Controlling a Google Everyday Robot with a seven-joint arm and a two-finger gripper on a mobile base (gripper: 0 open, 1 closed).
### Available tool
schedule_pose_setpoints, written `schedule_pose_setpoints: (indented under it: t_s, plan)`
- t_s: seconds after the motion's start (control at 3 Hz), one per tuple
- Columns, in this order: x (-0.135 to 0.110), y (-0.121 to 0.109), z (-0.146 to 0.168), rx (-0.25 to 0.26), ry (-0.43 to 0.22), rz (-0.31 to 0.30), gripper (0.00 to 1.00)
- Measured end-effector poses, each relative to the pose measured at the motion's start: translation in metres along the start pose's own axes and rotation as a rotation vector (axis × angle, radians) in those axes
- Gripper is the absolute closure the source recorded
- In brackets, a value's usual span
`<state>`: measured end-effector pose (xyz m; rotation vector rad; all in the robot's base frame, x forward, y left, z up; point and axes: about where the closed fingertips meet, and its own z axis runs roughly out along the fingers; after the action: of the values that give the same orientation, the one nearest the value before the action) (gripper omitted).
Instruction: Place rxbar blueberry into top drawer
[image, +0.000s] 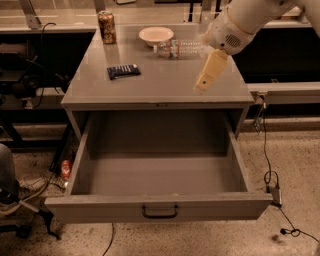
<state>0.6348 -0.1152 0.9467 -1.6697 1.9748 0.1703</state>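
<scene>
The rxbar blueberry (123, 71) lies flat on the grey cabinet top (160, 85), left of centre, in a dark navy wrapper. The top drawer (160, 172) is pulled wide open below it and is empty inside; its black bar handle (160, 212) sits at the centre of the front. My gripper (202, 86) hangs from the white arm at the upper right, above the right part of the cabinet top, well to the right of the bar and holding nothing that I can see.
A brown drink can (106, 27) stands at the back left of the top. A white bowl (156, 35) and a clear plastic bottle (181, 48) on its side are at the back centre. Cables (270, 170) trail on the floor to the right. A red can (66, 169) lies on the floor left.
</scene>
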Motion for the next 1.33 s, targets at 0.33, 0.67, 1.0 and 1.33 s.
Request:
schedule_pose_setpoints:
  t_s: [0.33,0.67,1.0,1.33]
  plan:
    - [-0.059,-0.032,0.040,0.066,-0.116,0.003,0.00]
    - [-0.101,-0.045,0.069,0.055,-0.158,-0.029,0.00]
    - [-0.122,-0.057,0.115,0.016,-0.112,-0.034,0.00]
    - [-0.120,-0.077,0.148,0.020,-0.055,0.017,0.00]
